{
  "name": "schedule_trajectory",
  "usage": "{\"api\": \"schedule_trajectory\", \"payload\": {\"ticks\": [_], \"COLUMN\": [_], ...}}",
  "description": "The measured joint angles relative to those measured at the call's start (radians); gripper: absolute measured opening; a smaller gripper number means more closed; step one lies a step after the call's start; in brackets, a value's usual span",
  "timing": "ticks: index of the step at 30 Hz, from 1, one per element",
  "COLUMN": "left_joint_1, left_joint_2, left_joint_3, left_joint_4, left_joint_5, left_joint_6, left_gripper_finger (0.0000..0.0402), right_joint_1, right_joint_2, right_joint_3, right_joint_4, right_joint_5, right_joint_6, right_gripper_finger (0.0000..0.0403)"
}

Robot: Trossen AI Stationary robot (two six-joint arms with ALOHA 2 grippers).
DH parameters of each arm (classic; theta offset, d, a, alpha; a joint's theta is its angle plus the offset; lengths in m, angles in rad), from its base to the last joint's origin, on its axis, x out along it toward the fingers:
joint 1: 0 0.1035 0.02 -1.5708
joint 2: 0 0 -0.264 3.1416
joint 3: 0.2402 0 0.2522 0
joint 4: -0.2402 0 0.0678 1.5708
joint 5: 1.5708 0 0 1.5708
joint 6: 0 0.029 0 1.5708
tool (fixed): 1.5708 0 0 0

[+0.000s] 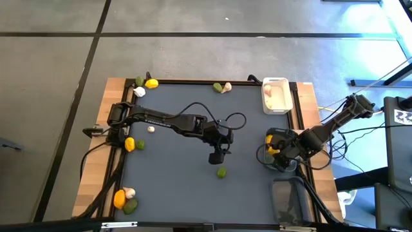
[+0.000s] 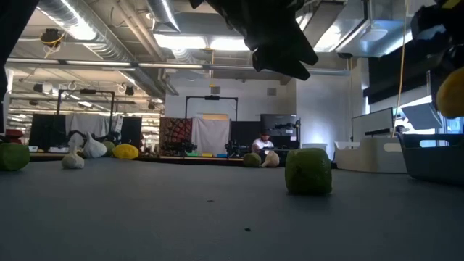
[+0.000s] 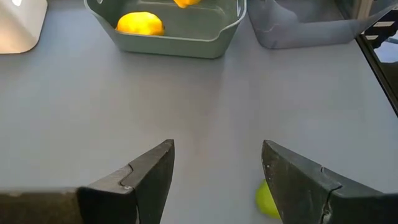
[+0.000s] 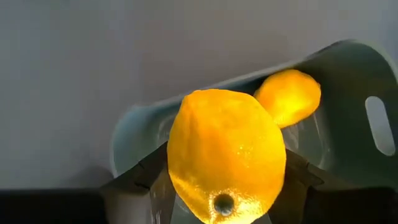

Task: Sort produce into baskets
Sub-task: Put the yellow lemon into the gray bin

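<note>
Bright ceiling strip lights (image 2: 196, 43) glare in the low view, leaving the mat (image 2: 145, 217) dim.

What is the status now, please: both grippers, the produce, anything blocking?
Right gripper shut on a lemon, above the grey-green basket holding another lemon. Left gripper open, over the mat beside a lime. Nothing blocking.

lemons, limes and garlic scattered; three baskets along the table's right edge.
one lemon (image 4: 227, 155) hangs gripped above the grey-green basket (image 4: 348, 118), another lemon (image 4: 288, 96) inside.
</note>
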Motion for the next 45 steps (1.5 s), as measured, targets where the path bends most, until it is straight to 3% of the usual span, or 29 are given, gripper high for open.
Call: {"api": "schedule_trajectory", "payload": {"ticks": [20, 33, 45], "left_joint_1": [-0.013, -0.014, -0.014], "left_joint_2": [0.0, 0.0, 0.0], "left_joint_3": [0.0, 0.0, 0.0], "left_joint_4": [0.001, 0.001, 0.001], "left_joint_5": [0.0, 0.0, 0.0], "left_joint_6": [0.016, 0.015, 0.01], "left_gripper_finger": [0.0237, 0.0237, 0.0237], "right_joint_1": [-0.001, -0.001, -0.001], "right_joint_2": [0.0, -0.001, -0.002], "right_joint_3": [-0.293, -0.366, -0.37], "right_joint_4": [0.276, 0.363, 0.354], "right_joint_5": [0.0, 0.049, -0.011], "right_joint_6": [0.015, 0.015, 0.026], "right_gripper_finger": [0.0186, 0.0187, 0.0286]}}
